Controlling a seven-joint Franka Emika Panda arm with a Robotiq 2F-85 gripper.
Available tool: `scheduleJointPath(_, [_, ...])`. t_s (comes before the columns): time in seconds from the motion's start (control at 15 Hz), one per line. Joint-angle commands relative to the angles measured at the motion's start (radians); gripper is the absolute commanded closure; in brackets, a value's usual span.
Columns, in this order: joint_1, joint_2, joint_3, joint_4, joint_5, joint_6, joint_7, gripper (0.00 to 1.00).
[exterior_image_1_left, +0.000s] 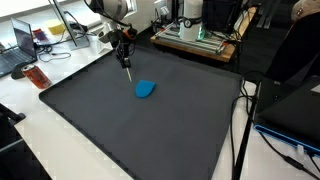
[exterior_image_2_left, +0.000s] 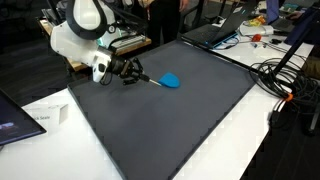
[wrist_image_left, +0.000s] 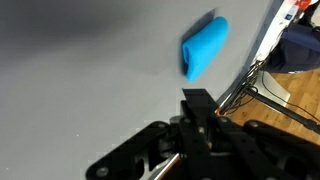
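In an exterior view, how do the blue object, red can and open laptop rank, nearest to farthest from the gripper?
From the gripper:
1. The blue object, close by on the dark mat.
2. The red can, just off the mat's corner.
3. The laptop, beyond the can, at the picture's edge.

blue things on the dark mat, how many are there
1. The blue object lies on the dark mat, close to the gripper. No other blue thing shows on the mat in any view.
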Motion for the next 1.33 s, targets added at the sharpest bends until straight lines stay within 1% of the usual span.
scheduleJointPath(0.0, [0.094,-0.177,-0.005,-0.162,0.104,0.157,-0.053,0.97])
scheduleJointPath(0.2, [0.171,-0.279,0.011,-0.226,0.153,0.307,-0.04,0.97])
scheduleJointPath(0.4, [0.244,-0.359,0.044,-0.264,0.177,0.492,-0.012,0.97])
scheduleJointPath(0.6, [0.314,-0.405,0.093,-0.277,0.142,0.676,0.07,0.97])
scheduleJointPath(0.73, [0.365,-0.414,0.132,-0.28,0.093,0.795,0.164,0.97])
scheduleJointPath(0.87, [0.417,-0.402,0.171,-0.287,0.014,0.91,0.294,0.97])
scheduleJointPath(0.93, [0.44,-0.392,0.186,-0.296,-0.055,0.94,0.371,0.97])
scheduleJointPath(1.0, [0.454,-0.391,0.193,-0.301,-0.112,0.938,0.405,0.97])
scheduleJointPath(1.07, [0.432,-0.38,0.179,-0.271,-0.028,0.907,0.321,0.88])
scheduleJointPath(1.13, [0.45,-0.378,0.19,-0.278,-0.065,0.922,0.367,0.88])
scheduleJointPath(1.27, [0.463,-0.378,0.197,-0.284,-0.078,0.932,0.386,0.88])
